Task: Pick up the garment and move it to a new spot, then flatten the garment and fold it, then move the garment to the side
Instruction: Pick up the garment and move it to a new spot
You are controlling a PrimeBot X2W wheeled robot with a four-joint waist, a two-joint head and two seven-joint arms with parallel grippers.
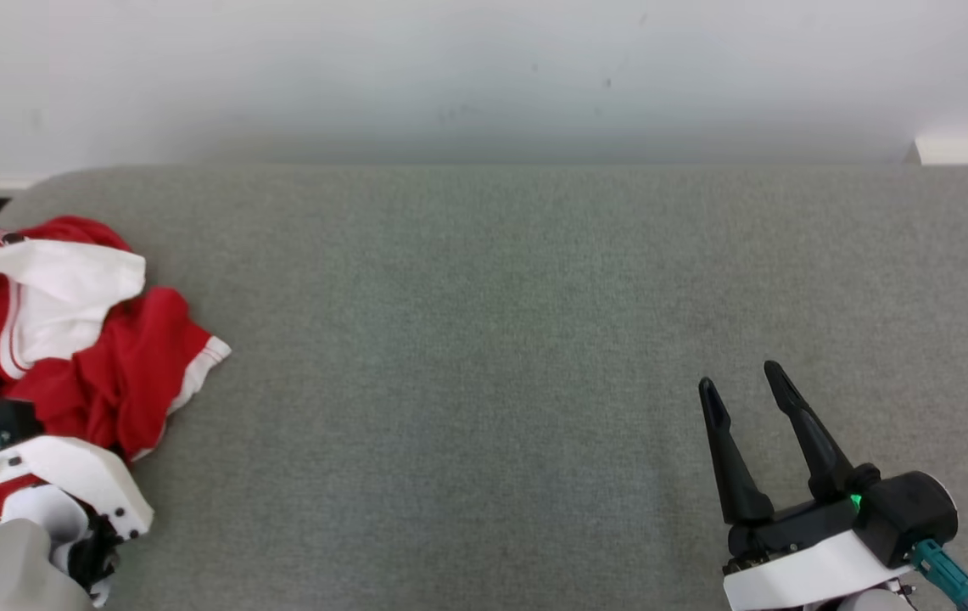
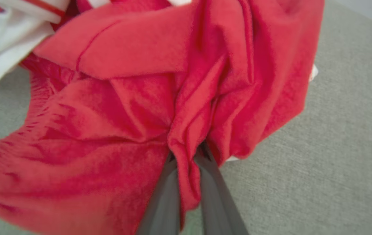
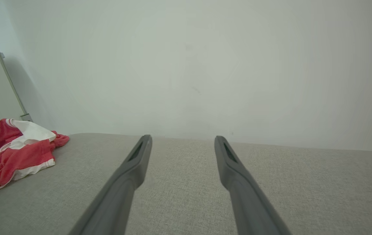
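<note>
A crumpled red and white garment lies at the left end of the grey cushioned surface. In the left wrist view my left gripper is shut on a fold of the garment's red cloth, which bunches between the two dark fingers. The head view has the left arm's white wrist over the garment's near edge, its fingers hidden. My right gripper hovers open at the lower right, far from the garment, nothing between its fingers. The right wrist view has the garment at far left.
A pale wall rises behind the surface. A small white block sits at the back right edge. The grey surface stretches wide between the garment and my right gripper. A metal post stands at left in the right wrist view.
</note>
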